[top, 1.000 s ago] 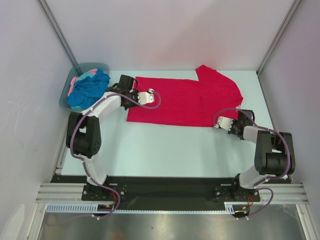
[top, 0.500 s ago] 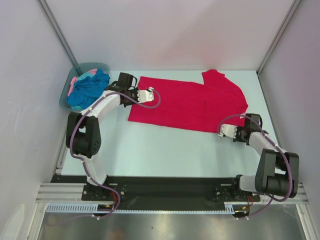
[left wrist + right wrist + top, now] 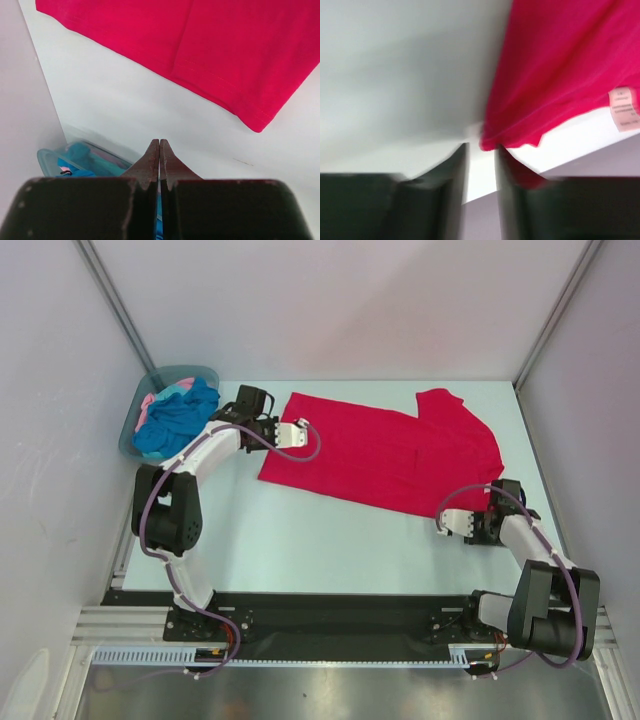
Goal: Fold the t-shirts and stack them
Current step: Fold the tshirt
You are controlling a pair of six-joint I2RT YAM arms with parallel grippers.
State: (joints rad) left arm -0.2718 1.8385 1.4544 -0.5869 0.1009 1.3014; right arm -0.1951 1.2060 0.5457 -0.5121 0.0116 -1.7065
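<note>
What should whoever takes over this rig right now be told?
Left gripper: shut, holding nothing, by the red t-shirt's left edge.
Right gripper: jaws slightly parted at the red t-shirt's near-right hem. The view is blurred, so the grip is unclear.
Red t-shirt: lies flat on the table, one sleeve showing.
Blue t-shirt, turquoise t-shirt and pink t-shirt: bunched in the tub, far left.
Done: nothing stacked.
Left: finish the red one, fold the other three, stack.
</note>
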